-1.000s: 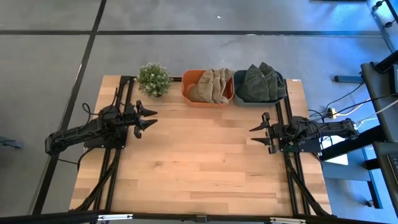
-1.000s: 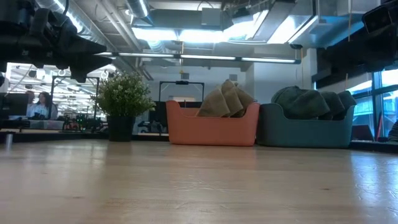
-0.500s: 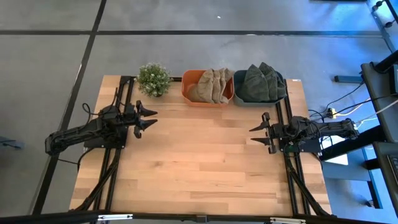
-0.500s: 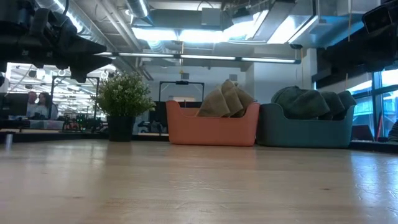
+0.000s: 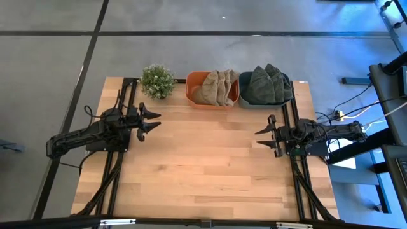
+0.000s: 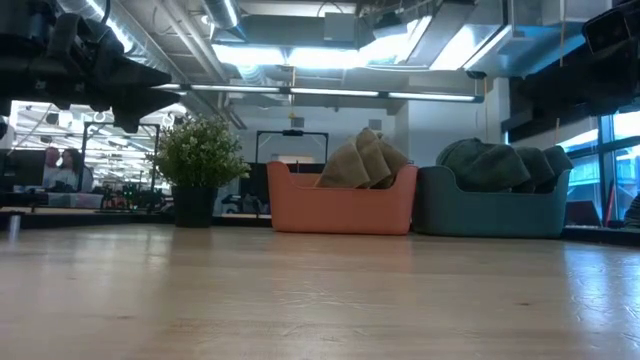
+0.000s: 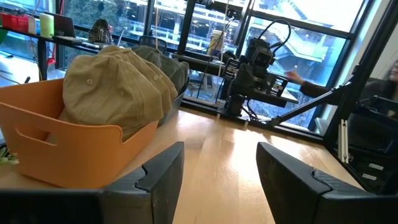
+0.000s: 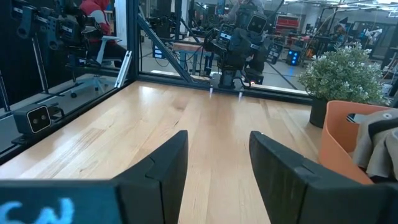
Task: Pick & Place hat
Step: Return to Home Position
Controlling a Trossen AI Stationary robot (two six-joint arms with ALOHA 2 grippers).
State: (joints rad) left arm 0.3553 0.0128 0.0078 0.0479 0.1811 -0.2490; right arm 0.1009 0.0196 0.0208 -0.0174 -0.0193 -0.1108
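Note:
Several tan caps [image 5: 218, 86] are stacked in an orange bin [image 5: 194, 93] at the table's far edge; they also show in the left wrist view [image 7: 118, 78]. Several dark green caps [image 5: 267, 84] fill a teal bin [image 5: 245, 102] to its right. My left gripper [image 5: 157, 121] is open and empty over the table's left side. My right gripper [image 5: 257, 138] is open and empty over the right side. Both hover above the wood, fingers pointing toward the table's middle.
A small potted plant [image 5: 156, 81] stands at the far edge, left of the orange bin. Bare wood [image 5: 210, 165] stretches between the arms and toward the near edge. A person's hand [image 7: 292, 76] shows in the room beyond the table.

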